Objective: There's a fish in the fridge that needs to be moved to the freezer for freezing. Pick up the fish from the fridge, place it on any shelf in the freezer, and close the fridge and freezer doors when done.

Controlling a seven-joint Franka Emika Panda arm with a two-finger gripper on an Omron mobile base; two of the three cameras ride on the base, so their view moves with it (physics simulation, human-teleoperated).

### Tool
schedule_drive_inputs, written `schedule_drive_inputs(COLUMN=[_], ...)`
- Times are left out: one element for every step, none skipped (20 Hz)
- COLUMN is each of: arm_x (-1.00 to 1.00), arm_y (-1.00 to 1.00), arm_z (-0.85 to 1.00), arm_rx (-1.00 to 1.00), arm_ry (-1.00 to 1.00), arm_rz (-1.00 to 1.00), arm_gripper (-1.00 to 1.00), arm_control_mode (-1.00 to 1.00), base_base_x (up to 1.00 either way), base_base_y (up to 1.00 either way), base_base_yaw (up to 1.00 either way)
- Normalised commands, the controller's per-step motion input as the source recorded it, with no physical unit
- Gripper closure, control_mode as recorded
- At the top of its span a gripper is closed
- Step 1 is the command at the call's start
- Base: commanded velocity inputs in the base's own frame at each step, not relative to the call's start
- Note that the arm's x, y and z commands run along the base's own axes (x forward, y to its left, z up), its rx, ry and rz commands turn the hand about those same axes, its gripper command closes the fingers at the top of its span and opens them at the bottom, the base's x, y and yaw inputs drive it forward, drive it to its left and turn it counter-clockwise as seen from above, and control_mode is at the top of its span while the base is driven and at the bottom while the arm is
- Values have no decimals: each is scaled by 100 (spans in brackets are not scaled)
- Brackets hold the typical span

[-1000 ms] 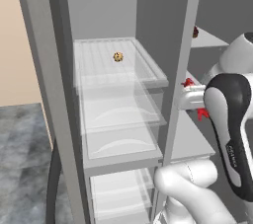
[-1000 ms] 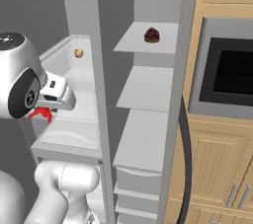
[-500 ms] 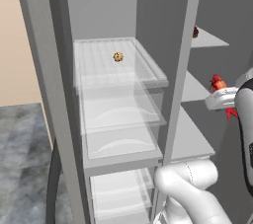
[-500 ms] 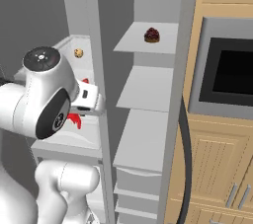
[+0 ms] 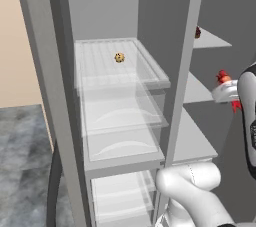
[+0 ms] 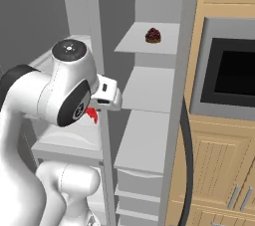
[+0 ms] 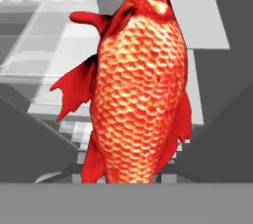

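- The red-orange scaly fish (image 7: 138, 85) is clamped in the robot's white two-finger hand (image 5: 227, 92), its body running up from the fingers.
- Hand and fish hang in front of the narrow grey freezer (image 6: 149, 95), beside its plain light-grey plank shelf (image 6: 152, 80).
- A dark red-brown lump (image 6: 153, 35) sits on the shelf above.
- A tan speckled ball (image 5: 119, 58) lies on the fridge's (image 5: 115, 101) ribbed glass shelf (image 5: 100, 63).

The arm (image 6: 45, 100) is glossy white, built of thick rounded links like bent tubes. A dark grey cap with a small centre dot closes one round joint (image 6: 68, 49), and a black disc faces another. A black band wraps the link at the left. The hand (image 6: 108, 95) is a white block with dark slots.
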Motion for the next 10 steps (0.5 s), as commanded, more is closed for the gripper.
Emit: schedule_drive_inputs(arm_x=[51, 56, 58, 46, 36, 42, 51, 54, 57, 55], arm_y=[-17, -14, -18, -38, -39, -36, -32, -28, -35, -36], arm_z=[0, 0, 0, 0, 0, 0, 0, 0, 0, 0], arm_rx=[0, 0, 0, 0, 0, 0, 0, 0, 0, 0], arm_ry=[0, 0, 0, -1, -4, -3, 0, 0, 0, 0], arm_rz=[0, 0, 0, 1, 1, 1, 1, 2, 3, 3], arm_gripper=[100, 100, 100, 100, 100, 100, 100, 100, 100, 100], arm_control_mode=[-100, -100, -100, -100, -100, -100, -100, -100, -100, -100], base_base_x=[0, 0, 0, 0, 0, 0, 0, 0, 0, 0], base_base_y=[0, 0, 0, 0, 0, 0, 0, 0, 0, 0], base_base_yaw=[0, 0, 0, 0, 0, 0, 0, 0, 0, 0])
